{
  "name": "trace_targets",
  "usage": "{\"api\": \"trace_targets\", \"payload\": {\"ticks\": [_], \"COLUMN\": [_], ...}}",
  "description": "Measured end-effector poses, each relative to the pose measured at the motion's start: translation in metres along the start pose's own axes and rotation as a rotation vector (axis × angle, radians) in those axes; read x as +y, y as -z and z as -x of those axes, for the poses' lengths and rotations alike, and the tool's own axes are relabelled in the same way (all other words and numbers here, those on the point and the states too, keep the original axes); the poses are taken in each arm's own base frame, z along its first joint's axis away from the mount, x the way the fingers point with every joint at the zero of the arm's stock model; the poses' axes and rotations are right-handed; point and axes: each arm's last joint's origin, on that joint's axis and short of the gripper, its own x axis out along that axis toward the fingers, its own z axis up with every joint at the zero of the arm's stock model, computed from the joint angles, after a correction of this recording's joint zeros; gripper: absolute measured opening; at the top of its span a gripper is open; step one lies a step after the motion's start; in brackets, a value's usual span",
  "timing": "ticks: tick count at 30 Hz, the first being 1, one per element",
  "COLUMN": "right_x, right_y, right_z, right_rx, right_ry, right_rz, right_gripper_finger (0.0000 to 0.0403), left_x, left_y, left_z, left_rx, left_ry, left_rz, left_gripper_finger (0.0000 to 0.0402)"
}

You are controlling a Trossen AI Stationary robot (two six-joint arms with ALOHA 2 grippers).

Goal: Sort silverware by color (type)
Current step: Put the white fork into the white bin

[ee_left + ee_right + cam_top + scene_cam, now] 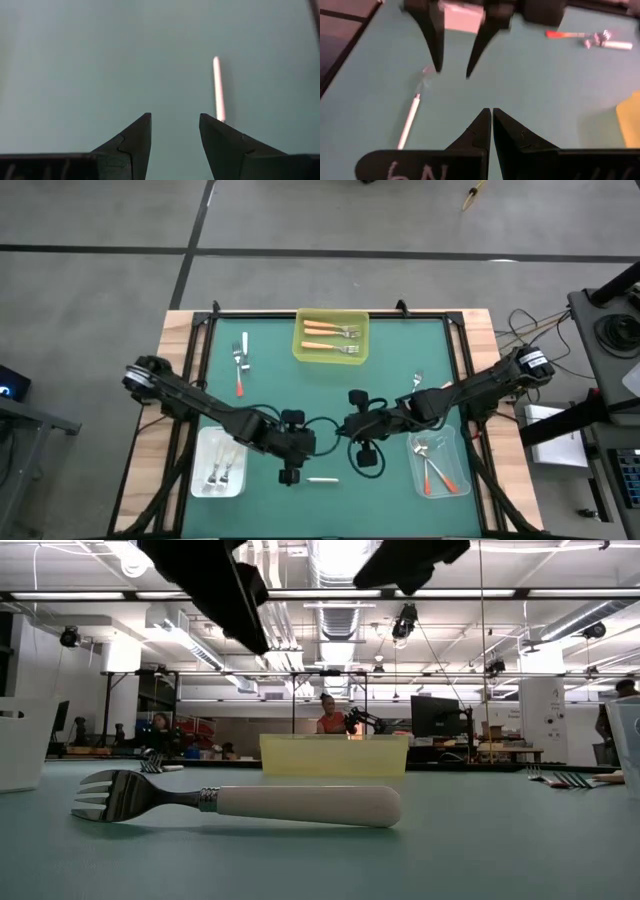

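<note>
1. Near the front edge of the green table (400,360), a white-handled fork (322,479) lies flat on the mat, tines toward the left arm's side.
2. Left gripper (289,476) hangs just beside that fork, fingers spread apart and holding nothing; in the left wrist view the white handle (218,87) shows beyond its dark fingers (135,137).
3. Right gripper (365,458) hovers near the table's centre with its jaws pressed together, empty; in its wrist view the two fingertips (482,125) meet.
4. At the back middle stands a yellow bin (331,336) holding two or three light-orange-handled forks (331,339).
5. On the left arm's side near the front, a white tray (218,463) holds what look like two white-handled forks (222,468), though the exact count is hard to make out.
6. A clear tray (438,460) on the right arm's side holds red-orange-handled forks (434,470), seemingly two.
7. Loose on the mat toward the back on the left arm's side lie a white-handled piece (243,346) and a red-orange-handled piece (240,383), close together, side by side.
8. At least two more small utensils lie just behind the right arm.
</note>
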Motion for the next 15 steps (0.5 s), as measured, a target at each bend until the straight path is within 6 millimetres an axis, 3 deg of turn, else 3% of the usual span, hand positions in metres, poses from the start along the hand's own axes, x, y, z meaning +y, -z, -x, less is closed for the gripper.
{"api": "trace_targets", "payload": {"ticks": [10, 15], "right_x": [-0.004, -0.005], "right_y": [-0.013, -0.015], "right_z": [0.023, 0.025], "right_rx": [-0.093, -0.117], "right_ry": [-0.002, -0.003], "right_rz": [0.037, 0.034], "right_gripper_finger": [0.0009, 0.0009], "left_x": [-0.014, -0.018], "left_y": [-0.002, 0.001], "left_z": [-0.028, -0.041], "left_rx": [0.106, 0.128], "left_ry": [0.180, 0.269], "left_rz": [-0.026, 0.005], "left_gripper_finger": [0.0149, 0.0149]}}
